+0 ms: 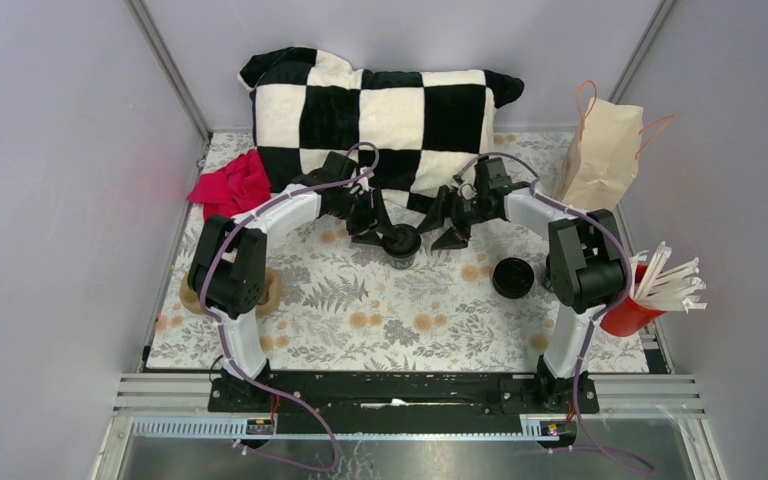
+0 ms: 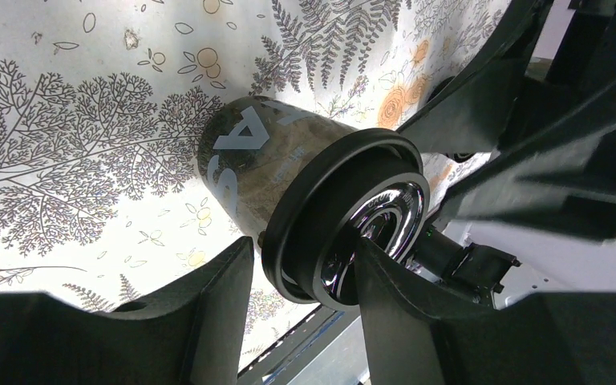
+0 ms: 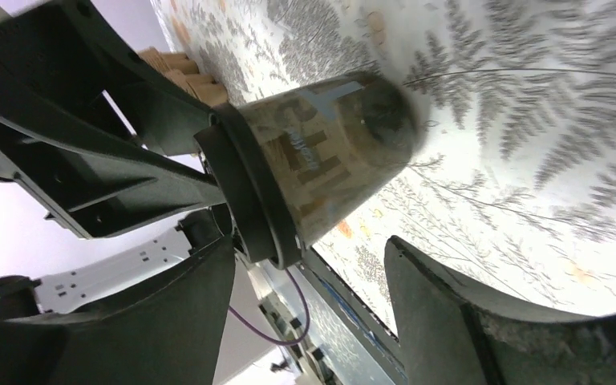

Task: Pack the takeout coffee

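Note:
One takeout coffee cup [image 1: 401,243], clear with a black sip lid, stands on the flowered table cover at mid-table. My left gripper [image 1: 384,230] reaches it from above. In the left wrist view its jaws straddle the lid [image 2: 345,216]; the right finger [image 2: 397,313] lies against the lid's top, and the left finger [image 2: 212,313] stands a small gap off the rim. My right gripper [image 1: 449,229] hangs open just right of that cup [image 3: 321,160], nothing between its fingers. A loose black lid lies further right, untouched.
The brown pulp cup carrier [image 1: 269,291] lies partly under my left arm. A paper bag [image 1: 600,152] stands at the back right, and a red cup of white straws [image 1: 640,305] at the right edge. A checkered cushion [image 1: 380,115] and a red cloth [image 1: 232,185] lie behind.

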`<state>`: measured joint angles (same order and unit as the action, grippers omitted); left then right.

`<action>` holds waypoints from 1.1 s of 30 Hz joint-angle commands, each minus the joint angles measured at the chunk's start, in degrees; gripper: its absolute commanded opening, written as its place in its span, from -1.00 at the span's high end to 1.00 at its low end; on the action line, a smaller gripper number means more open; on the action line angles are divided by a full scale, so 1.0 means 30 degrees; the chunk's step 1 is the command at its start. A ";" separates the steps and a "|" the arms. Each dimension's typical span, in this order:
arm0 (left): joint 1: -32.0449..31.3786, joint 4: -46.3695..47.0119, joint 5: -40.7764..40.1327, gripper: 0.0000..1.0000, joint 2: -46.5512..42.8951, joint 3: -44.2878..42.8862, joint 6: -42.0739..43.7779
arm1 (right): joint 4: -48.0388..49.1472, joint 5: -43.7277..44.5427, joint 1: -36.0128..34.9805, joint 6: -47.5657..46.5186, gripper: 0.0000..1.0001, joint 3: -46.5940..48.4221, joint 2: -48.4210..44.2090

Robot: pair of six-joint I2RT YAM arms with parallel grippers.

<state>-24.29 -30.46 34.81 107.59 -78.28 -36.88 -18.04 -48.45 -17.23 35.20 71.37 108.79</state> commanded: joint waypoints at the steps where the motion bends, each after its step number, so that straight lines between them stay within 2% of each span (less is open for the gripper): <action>1: -0.0016 -0.1097 -0.2090 -0.04 0.0033 0.0752 0.1020 | 0.0195 -0.1655 0.0940 -0.0125 -0.43 -0.0306 -0.1011; 5: -0.0017 -0.1092 -0.2004 -0.03 -0.0030 0.0644 0.0859 | 0.1063 -0.1804 0.0868 0.0258 -0.16 -0.1017 -0.0974; 9: -0.0097 -0.0876 -0.1808 -0.01 -0.0168 0.0706 0.0558 | 0.2899 -0.2310 0.0312 0.1814 -0.01 -0.1730 -0.1022; 15: -0.0304 -0.0841 -0.1839 0.02 -0.0078 0.0609 0.0486 | 0.4107 -0.2165 -0.0243 0.2566 0.00 -0.2081 -0.1144; 19: -0.0396 -0.0842 -0.1874 0.06 -0.0101 0.0656 0.0488 | 0.3902 -0.1784 -0.0261 0.2431 -0.08 -0.2046 -0.1502; 20: -0.0412 -0.0842 -0.1883 0.06 -0.0115 0.0692 0.0488 | 0.3817 -0.1759 -0.0250 0.2378 -0.06 -0.2074 -0.1414; 23: -0.0481 -0.0838 -0.1920 0.07 -0.0177 0.0736 0.0451 | 0.3447 -0.1579 -0.0319 0.2186 0.22 -0.2187 -0.1067; 24: -0.0511 -0.0849 -0.1947 0.07 -0.0198 0.0750 0.0432 | 0.3474 -0.1507 -0.0386 0.2187 0.25 -0.2260 -0.1030; 29: -0.0740 -0.0561 -0.2053 0.09 -0.0544 0.1221 0.0167 | 0.3914 -0.0667 -0.0670 0.2622 0.21 -0.2928 -0.1395; 33: -0.0778 -0.0058 -0.2046 0.12 -0.0653 0.2018 -0.0098 | 0.4387 0.0859 -0.0671 0.2898 0.28 -0.3990 -0.1566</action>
<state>-25.28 -29.56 33.23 105.27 -75.85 -37.50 -6.63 -51.66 -17.52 42.96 62.46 105.82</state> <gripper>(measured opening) 0.457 0.380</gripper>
